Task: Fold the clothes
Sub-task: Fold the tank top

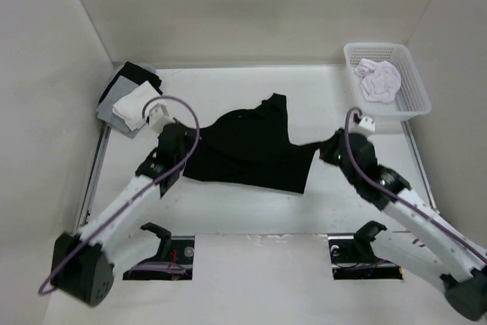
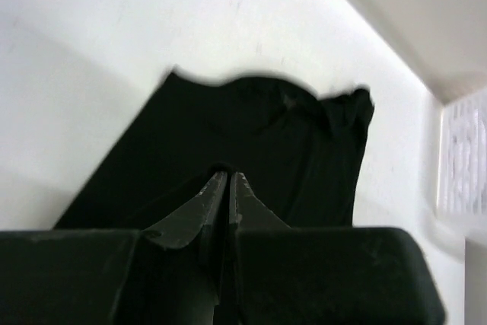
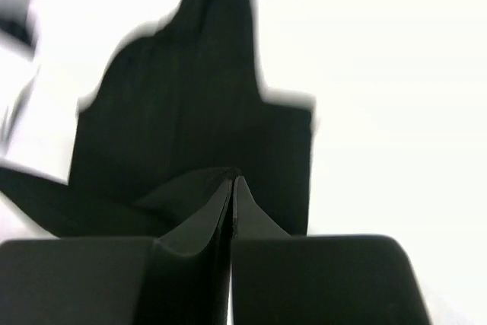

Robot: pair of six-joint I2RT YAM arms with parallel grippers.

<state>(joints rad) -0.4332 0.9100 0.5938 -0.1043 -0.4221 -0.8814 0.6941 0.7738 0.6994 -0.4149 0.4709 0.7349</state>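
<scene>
1 black shirt: rumpled, partly spread, no fold visible; left gripper, right gripper each clamped on its edge. Folds apparently all outstanding.

Plain black shirt, white mesh basket, pinkish-white garment, white table

Plain pale walls enclose a white table on three sides, under soft, even light.
</scene>
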